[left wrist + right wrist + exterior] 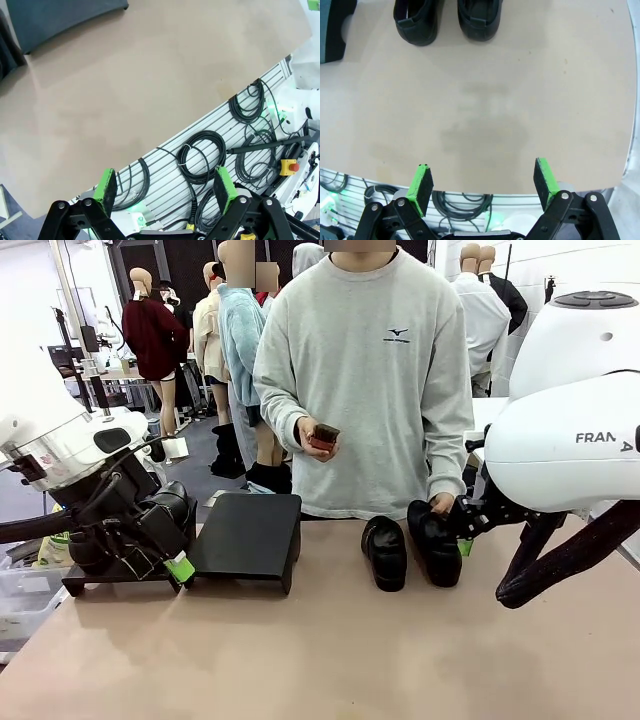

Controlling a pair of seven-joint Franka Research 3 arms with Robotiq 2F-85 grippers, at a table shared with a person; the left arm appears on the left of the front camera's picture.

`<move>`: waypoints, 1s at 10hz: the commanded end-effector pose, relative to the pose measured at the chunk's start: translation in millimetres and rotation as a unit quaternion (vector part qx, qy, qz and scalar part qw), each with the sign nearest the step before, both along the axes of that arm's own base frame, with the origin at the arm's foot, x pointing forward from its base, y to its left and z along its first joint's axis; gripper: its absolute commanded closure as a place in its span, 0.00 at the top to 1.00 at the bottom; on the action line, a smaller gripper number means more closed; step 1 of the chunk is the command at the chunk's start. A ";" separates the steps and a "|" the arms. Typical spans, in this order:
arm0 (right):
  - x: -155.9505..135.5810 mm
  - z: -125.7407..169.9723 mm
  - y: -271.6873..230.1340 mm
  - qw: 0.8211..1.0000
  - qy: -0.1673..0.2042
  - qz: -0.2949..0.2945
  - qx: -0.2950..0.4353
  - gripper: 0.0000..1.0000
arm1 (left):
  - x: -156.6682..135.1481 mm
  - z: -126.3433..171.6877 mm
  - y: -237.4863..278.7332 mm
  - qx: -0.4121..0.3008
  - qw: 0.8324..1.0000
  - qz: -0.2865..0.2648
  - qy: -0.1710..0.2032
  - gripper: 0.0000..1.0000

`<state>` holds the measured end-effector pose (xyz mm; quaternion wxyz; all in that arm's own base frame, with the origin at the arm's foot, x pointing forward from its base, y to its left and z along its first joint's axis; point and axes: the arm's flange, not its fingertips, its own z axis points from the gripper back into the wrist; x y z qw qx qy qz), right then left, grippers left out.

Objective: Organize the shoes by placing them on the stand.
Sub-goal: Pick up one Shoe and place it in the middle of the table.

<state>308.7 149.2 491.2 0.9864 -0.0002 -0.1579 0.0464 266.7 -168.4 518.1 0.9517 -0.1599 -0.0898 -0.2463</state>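
Right wrist view: shoes (415, 22) lay at eleven o'clock of the right gripper (482, 186), fingers spread and empty, long axes toward twelve (this arm seemed nearer); left gripper (167, 186) gaped empty too; stand (245, 530) at their nine.

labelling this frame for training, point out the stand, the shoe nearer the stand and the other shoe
stand (245, 530), front view, middle of its flat top
shoe nearer the stand (385, 556), front view, top of its upper
other shoe (436, 546), front view, top of its upper
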 end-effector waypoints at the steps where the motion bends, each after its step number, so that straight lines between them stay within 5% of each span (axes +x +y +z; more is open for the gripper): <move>1: 5.4 0.0 1.7 1.000 0.003 0.015 0.018 1.00 | 2.4 -1.0 0.6 0.000 1.000 -0.005 -0.004 1.00; 10: 1.5 -1.8 3.3 1.000 0.002 0.005 0.002 1.00 | 2.4 -1.0 0.6 0.000 1.000 -0.005 -0.004 1.00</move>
